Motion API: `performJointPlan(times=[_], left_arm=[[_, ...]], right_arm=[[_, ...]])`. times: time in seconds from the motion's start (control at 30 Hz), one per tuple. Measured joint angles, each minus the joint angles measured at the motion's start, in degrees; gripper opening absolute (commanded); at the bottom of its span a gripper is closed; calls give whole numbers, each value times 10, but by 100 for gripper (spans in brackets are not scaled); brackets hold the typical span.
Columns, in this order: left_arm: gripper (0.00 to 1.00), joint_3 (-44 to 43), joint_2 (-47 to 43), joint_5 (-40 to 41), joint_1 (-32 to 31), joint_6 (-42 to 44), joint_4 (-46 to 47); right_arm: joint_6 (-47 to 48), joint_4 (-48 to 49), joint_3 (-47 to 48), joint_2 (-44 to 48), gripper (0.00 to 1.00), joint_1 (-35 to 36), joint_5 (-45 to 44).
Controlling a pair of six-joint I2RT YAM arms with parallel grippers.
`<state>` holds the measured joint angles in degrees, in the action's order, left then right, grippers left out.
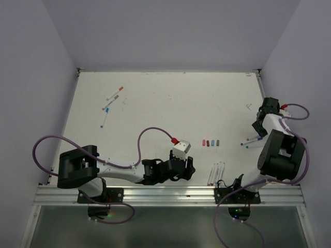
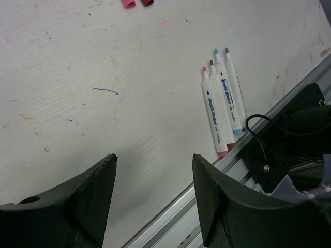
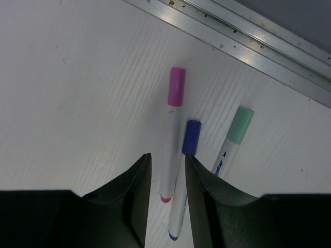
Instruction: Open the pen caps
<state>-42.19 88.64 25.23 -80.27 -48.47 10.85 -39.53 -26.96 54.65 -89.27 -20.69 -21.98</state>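
While the left gripper [image 2: 155, 160] hung with its jaws wide apart over bare worktop [image 2: 77, 77], four uncapped pens [image 2: 223, 106] lay side by side at the right of its view, with two loose caps [image 2: 135, 3] at the top edge. The right gripper [image 3: 168, 157], jaws narrowly apart, straddled the barrel of the pink-capped pen [image 3: 169, 129] at mid-frame; contact could not be told. A blue-capped pen [image 3: 190, 138] and a green-capped pen [image 3: 235, 134] lay just right of it.
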Motion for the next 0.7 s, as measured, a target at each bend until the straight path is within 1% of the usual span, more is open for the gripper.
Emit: performJointPlan(times=[0.27,0.7], left_arm=[[63,0,5,-25,12,11,10],[63,2,24,-60,31,16,33]], right_arm=[[6,38,0,-32,35,-2,-15],[8,59,0,-61,35,-11,-27]])
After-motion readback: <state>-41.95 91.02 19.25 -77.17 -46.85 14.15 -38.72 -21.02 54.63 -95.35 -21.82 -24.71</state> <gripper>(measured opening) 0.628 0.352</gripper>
